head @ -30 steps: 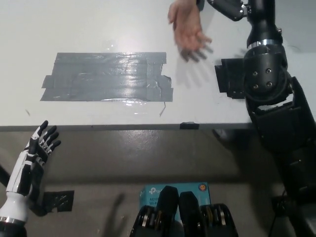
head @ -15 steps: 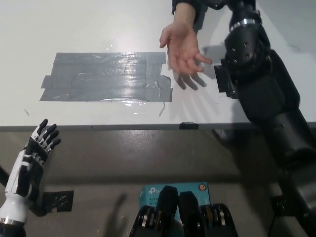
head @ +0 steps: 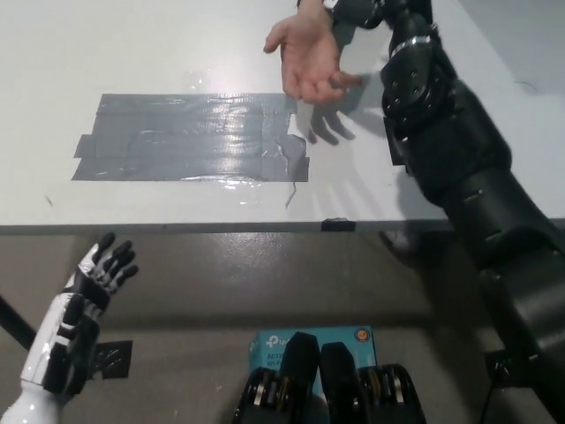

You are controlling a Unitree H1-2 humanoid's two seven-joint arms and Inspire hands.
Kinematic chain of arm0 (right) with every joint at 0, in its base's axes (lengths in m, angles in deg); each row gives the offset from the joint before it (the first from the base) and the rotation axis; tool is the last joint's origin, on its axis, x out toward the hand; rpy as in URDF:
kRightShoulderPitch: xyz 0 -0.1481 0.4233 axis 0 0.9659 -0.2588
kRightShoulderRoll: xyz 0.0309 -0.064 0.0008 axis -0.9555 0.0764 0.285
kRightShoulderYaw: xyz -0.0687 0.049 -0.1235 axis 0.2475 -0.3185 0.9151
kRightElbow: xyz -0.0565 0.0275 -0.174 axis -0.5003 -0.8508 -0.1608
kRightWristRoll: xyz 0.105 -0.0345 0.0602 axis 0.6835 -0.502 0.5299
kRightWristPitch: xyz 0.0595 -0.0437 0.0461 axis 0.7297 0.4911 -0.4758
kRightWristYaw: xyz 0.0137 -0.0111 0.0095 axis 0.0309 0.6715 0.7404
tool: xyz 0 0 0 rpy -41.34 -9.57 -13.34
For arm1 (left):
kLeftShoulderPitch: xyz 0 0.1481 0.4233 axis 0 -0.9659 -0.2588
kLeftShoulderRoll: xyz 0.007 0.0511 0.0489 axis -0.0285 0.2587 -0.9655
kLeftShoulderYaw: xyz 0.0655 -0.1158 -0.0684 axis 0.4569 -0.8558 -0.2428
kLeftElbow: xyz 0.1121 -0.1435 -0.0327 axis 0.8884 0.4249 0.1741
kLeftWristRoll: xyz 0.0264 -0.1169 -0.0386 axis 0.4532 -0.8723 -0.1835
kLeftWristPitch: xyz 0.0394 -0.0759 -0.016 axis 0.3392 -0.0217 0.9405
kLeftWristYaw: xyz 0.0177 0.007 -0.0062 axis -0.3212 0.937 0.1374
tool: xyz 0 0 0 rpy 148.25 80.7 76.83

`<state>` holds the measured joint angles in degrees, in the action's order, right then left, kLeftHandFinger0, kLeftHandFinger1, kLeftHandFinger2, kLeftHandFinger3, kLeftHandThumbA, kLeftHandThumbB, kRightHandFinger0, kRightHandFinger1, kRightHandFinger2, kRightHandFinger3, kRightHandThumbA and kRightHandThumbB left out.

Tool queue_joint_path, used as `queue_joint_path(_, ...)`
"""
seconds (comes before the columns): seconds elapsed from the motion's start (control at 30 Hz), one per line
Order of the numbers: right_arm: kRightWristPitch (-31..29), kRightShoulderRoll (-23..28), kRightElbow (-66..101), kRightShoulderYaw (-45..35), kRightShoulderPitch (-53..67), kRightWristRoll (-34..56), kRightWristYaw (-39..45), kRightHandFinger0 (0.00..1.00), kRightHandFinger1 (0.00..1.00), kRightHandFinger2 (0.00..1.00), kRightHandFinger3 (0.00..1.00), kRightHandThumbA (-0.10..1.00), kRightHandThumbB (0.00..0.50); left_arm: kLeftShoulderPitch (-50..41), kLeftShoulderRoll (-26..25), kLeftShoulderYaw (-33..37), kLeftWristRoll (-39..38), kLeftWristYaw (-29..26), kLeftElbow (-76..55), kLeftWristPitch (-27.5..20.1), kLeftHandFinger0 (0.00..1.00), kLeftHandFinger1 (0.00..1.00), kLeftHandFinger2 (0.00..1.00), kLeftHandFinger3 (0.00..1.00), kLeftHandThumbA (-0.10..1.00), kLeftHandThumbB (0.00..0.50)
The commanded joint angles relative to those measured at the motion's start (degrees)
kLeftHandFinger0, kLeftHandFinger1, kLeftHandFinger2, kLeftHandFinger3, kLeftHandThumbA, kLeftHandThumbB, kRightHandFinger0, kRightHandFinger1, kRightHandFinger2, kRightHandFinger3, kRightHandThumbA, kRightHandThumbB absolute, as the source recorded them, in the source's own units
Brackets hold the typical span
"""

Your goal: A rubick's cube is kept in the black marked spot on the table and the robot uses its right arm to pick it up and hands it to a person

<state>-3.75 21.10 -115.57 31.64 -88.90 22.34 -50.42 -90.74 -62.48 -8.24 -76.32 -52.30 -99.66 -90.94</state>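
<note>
A person's open hand [head: 307, 55] waits palm-up beside the black right arm [head: 459, 168], whose hand and any cube lie beyond the top edge, unseen. The white left hand [head: 84, 305] rests below the table [head: 132, 44], fingers spread, empty. The floor box's [head: 309, 340] lettering is unreadable.

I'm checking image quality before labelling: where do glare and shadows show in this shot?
Head view: glare streaks the grey tape patch on the table; the person's hand casts a soft shadow beside it; the black right arm stays dark, detail muted.
</note>
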Motion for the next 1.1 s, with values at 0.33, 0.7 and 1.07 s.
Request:
queue_joint_path(0.33, -6.7, -2.1, -12.3, 0.8, -5.9, 0.6, -3.1, 0.00, 0.38, 0.82, 0.85, -0.10, 0.239, -0.9, 0.6, 2.8, -0.7, 0.9, -6.5, 1.5, 1.00, 1.00, 1.00, 1.00, 0.96, 0.227)
queue_joint_path(0.7, -5.6, -2.8, -16.4, 3.1, -8.9, -0.1, -2.7, 0.01, 0.48, 0.91, 0.82, -0.10, 0.203, -1.1, 0.4, 3.3, -0.7, 1.0, -6.0, 0.9, 1.00, 1.00, 1.00, 1.00, 0.96, 0.224)
queue_joint_path(1.07, -5.3, -2.7, -17.6, 3.9, -11.2, 0.6, -0.1, 0.17, 0.58, 0.92, 0.94, -0.10, 0.261, -0.8, 0.1, 3.8, -0.7, 1.4, -6.4, 1.4, 1.00, 1.00, 1.00, 1.00, 0.95, 0.221)
